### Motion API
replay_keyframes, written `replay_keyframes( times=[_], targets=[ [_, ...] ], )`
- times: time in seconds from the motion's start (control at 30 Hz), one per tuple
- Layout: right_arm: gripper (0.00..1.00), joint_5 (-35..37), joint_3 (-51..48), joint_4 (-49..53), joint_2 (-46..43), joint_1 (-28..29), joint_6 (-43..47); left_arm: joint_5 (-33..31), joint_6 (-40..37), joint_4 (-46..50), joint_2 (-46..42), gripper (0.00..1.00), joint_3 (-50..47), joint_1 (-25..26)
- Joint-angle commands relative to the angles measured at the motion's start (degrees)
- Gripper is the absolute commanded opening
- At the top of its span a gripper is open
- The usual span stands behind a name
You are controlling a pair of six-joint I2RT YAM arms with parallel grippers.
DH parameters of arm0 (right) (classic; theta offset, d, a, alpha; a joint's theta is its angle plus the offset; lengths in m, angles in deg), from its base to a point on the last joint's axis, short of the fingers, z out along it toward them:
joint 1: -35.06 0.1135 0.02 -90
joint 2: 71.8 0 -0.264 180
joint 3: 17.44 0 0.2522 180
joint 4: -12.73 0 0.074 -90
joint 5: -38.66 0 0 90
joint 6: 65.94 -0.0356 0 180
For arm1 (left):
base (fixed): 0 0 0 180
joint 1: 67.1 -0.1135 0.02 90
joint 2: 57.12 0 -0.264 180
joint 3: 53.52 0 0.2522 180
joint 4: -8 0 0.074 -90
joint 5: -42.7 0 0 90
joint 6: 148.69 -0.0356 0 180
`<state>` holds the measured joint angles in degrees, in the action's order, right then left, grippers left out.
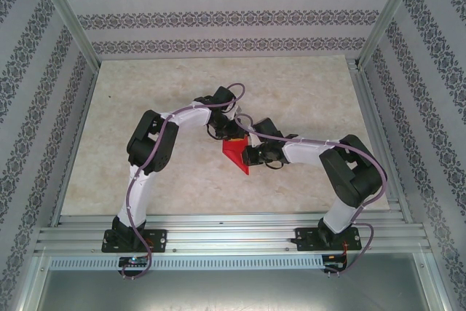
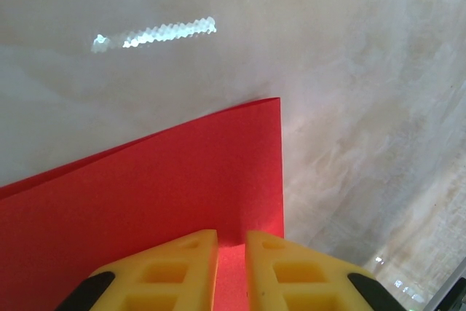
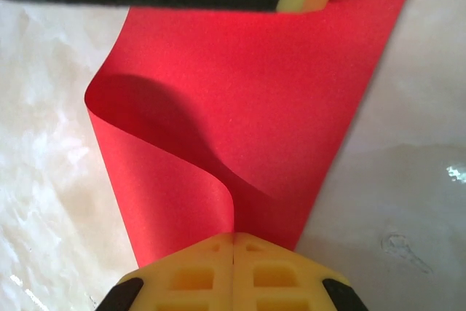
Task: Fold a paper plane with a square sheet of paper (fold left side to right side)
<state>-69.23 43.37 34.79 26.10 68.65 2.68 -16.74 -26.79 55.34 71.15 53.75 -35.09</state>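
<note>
Mid-counter (image 1: 145, 107), we see square sheet of paper (image 1: 234, 154) curled.
Right gripper (image 3: 233, 238) pinches it at 3 o'clock; left gripper (image 2: 231, 242) slightly spread.

The left arm (image 1: 138, 194) and the right arm (image 1: 336, 213) are bent at the elbow and angled inward, so that the grippers are set near each other. The left gripper (image 2: 231, 237) is held with its fingers (image 2: 182, 271) slightly parted. The right gripper (image 3: 233, 238) is clamped on the sheet of paper (image 3: 240, 107).
</note>
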Motion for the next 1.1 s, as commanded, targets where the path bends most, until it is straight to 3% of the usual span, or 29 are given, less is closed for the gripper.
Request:
replay_keyframes(
  times=[0.0, 1.07],
  targets=[
    [0.0, -0.17, 1.38, -0.64, 0.79, -0.87, -0.67, -1.03, -1.0, 2.08, 2.31, 0.2, 0.18, 1.13],
    [0.03, 1.45, 1.38, 0.15, -0.49, -2.16, -0.94, -1.03, -0.66, 1.52, 2.38, 0.19, -0.31, 1.59]
  ],
)
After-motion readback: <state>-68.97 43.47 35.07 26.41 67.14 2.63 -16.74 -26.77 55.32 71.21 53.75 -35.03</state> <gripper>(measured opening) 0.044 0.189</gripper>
